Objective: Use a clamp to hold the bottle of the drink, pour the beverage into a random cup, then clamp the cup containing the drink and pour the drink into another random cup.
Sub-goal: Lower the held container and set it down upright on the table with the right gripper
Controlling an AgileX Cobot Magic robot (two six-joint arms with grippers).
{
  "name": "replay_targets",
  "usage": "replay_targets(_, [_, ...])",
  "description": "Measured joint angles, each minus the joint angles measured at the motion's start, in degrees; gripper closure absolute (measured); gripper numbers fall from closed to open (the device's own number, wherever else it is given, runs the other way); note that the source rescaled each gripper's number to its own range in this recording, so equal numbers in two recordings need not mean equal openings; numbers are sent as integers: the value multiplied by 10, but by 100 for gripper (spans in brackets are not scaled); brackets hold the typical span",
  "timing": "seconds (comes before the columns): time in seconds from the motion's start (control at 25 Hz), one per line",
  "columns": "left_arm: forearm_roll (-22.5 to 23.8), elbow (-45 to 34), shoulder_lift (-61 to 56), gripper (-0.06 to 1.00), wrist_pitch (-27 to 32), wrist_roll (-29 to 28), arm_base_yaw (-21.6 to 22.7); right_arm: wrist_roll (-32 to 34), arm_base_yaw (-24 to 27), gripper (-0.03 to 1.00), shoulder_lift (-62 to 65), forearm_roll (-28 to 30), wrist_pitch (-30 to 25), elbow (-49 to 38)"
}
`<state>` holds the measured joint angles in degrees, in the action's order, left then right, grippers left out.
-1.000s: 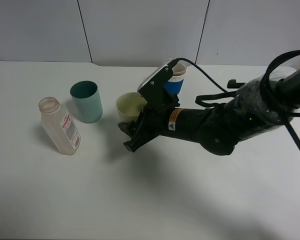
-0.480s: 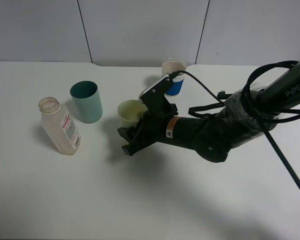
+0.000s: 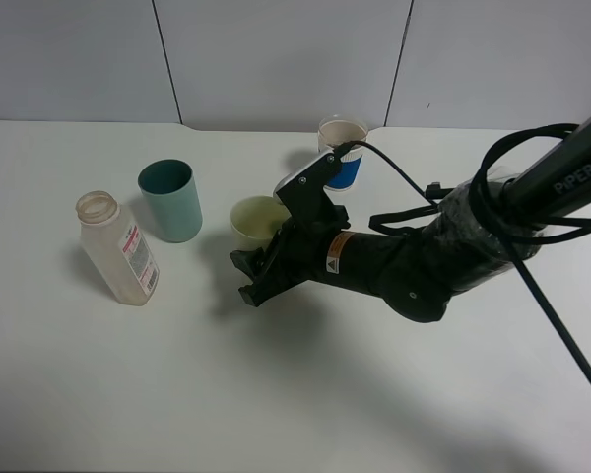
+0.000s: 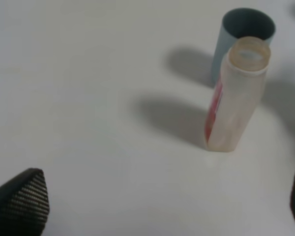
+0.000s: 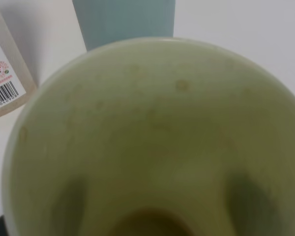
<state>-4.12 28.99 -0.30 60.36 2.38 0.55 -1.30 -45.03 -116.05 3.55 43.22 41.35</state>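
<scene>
Right jaws pinch the yellow-green cup [image 3: 257, 221] above the white table [image 3: 98, 394]; left jaws spread wide.

Clear plastic bottle [image 3: 116, 248], matt yellow-green plastic cup [image 3: 256, 221], smooth matt white table [image 3: 128, 394], woven-textured black fingers [image 4: 20, 200]

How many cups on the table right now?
3. The teal cup stands beside the bottle; the yellow-green cup is mid-table in the right gripper; the blue cup stands at the back. None looks hidden.
</scene>
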Motion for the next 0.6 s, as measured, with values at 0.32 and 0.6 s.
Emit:
replay_targets(0.32, [0,0,0,-6,0,0,0,0,0,93,0,33,0,0])
replay_targets(0.6, [0,0,0,-6,0,0,0,2,0,8,-6,34,-2,0])
